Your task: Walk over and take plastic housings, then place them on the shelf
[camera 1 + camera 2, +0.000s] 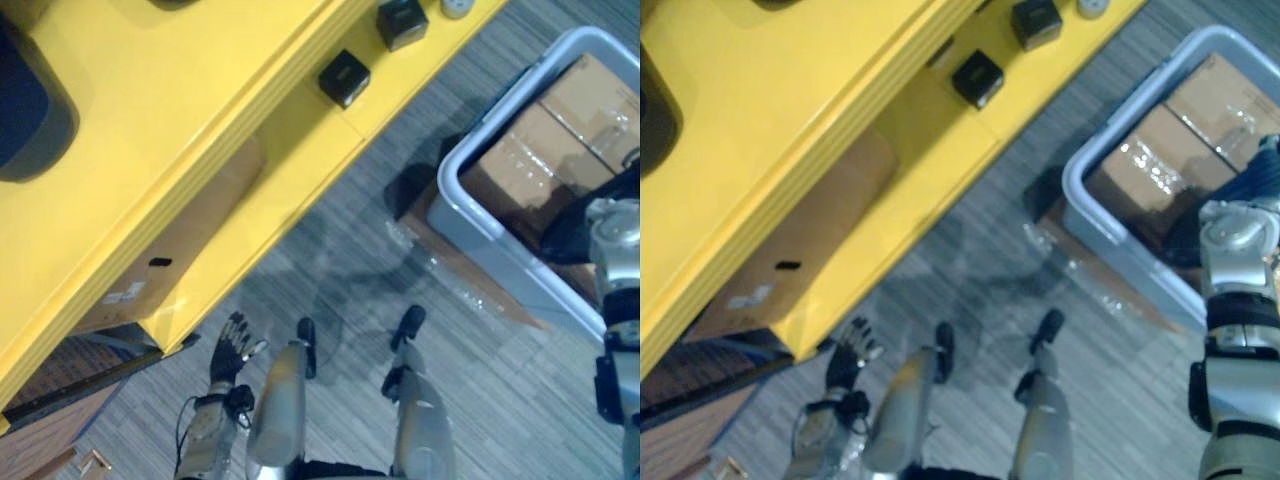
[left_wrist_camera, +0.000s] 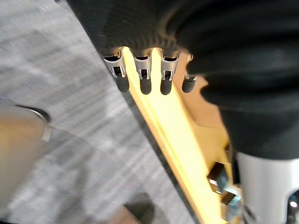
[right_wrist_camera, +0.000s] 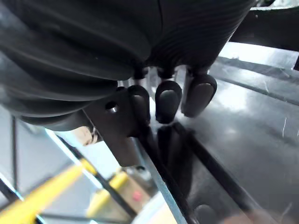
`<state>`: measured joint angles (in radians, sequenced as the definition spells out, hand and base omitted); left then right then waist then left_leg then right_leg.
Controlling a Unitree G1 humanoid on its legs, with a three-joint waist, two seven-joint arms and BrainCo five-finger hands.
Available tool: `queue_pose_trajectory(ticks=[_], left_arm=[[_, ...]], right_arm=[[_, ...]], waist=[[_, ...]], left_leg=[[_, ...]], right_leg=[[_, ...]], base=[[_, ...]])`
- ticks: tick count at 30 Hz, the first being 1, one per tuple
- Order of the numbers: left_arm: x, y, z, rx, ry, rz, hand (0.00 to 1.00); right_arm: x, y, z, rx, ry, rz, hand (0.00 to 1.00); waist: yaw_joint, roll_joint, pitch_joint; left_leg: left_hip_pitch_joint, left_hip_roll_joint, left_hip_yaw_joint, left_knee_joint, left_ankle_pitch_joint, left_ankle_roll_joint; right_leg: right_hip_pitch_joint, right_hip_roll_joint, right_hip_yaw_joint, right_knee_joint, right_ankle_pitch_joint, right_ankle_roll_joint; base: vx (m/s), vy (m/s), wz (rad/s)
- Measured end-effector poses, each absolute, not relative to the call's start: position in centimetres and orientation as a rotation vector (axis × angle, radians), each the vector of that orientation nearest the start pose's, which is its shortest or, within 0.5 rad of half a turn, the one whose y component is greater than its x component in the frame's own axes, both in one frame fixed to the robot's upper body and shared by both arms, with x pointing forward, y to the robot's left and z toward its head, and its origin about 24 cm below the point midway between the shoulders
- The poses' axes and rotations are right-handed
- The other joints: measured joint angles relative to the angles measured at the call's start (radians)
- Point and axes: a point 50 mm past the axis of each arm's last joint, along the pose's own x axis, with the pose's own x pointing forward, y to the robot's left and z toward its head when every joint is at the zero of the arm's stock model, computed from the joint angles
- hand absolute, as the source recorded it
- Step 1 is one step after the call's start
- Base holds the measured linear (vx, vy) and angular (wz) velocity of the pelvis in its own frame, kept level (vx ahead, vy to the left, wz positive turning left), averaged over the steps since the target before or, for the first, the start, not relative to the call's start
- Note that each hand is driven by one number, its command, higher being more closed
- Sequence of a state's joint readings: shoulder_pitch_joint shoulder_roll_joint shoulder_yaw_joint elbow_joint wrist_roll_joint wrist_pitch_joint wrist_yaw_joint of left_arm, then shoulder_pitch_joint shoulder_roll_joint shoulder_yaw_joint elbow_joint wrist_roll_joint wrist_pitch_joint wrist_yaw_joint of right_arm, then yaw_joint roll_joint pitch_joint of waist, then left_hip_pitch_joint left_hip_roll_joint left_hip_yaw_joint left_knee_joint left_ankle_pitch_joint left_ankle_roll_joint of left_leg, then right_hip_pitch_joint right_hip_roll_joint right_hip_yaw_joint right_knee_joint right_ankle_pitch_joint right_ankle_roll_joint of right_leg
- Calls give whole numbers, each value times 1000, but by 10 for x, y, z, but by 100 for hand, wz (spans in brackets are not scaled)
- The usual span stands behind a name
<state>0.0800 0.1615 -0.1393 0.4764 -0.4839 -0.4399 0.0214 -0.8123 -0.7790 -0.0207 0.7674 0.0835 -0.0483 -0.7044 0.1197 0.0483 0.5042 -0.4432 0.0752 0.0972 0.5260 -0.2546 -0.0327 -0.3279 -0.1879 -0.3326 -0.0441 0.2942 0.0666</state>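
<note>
left hand open, fingers spread by yellow shelf edge (black housings sitting on it), right hand closed at grey bin

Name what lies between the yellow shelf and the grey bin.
A bare strip of grey striped floor, partly in shadow, separates the yellow shelf from the grey bin. Both eye views show it.
</note>
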Motion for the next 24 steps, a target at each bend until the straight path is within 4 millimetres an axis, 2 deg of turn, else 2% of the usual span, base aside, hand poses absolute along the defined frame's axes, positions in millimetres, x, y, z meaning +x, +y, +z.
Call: queue_pose_trajectory(ticks=[3,7,8,13,14,17,19,24], left_arm=[[213,185,-35,-297,97,142,0],[216,188,-24,-335,41,154,0],[217,190,-20,-341,19,160,0],[218,195,-8,-341,-26,159,0],[215,196,-9,-342,-15,155,0],[213,192,-10,-351,4,126,0],[211,192,-12,-356,29,113,0],[213,194,-9,-441,42,59,0]], right_arm=[[334,-347,239,-442,-430,-1013,100],[335,-339,237,-385,-452,-1010,100],[335,-337,233,-361,-451,-1008,100],[329,-337,214,-314,-438,-1023,100],[328,-334,207,-293,-428,-1021,100],[321,-331,191,-281,-409,-1011,100],[316,-324,173,-267,-379,-989,100],[302,-311,145,-209,-348,-910,100]], waist=[[1,-9,2],[2,-39,-4],[2,-55,-12],[6,-93,-40],[6,-104,-62],[7,-113,-100],[7,-123,-163],[2,-148,-241]], left_leg=[[20,0,1,-5,0,0],[59,0,2,-20,0,-1],[72,0,2,-29,1,-2],[125,0,0,-60,4,-7],[137,0,4,-72,4,-8],[193,2,12,-98,4,-11],[227,7,26,-122,1,-15],[304,18,56,-174,0,-23]], right_leg=[[18,1,0,-3,0,0],[57,2,-3,-15,-1,0],[71,2,-8,-21,-3,-1],[120,6,-22,-33,-13,-1],[125,6,-22,-33,-17,1],[161,8,-21,-33,-26,6],[175,13,-21,-34,-32,-1],[212,18,-21,-35,-67,-7]], base=[[0,0,0],[6,-1,1],[0,0,0],[56,-11,5],[73,-6,-5],[95,0,-6],[82,-3,-18],[69,-26,-18]])
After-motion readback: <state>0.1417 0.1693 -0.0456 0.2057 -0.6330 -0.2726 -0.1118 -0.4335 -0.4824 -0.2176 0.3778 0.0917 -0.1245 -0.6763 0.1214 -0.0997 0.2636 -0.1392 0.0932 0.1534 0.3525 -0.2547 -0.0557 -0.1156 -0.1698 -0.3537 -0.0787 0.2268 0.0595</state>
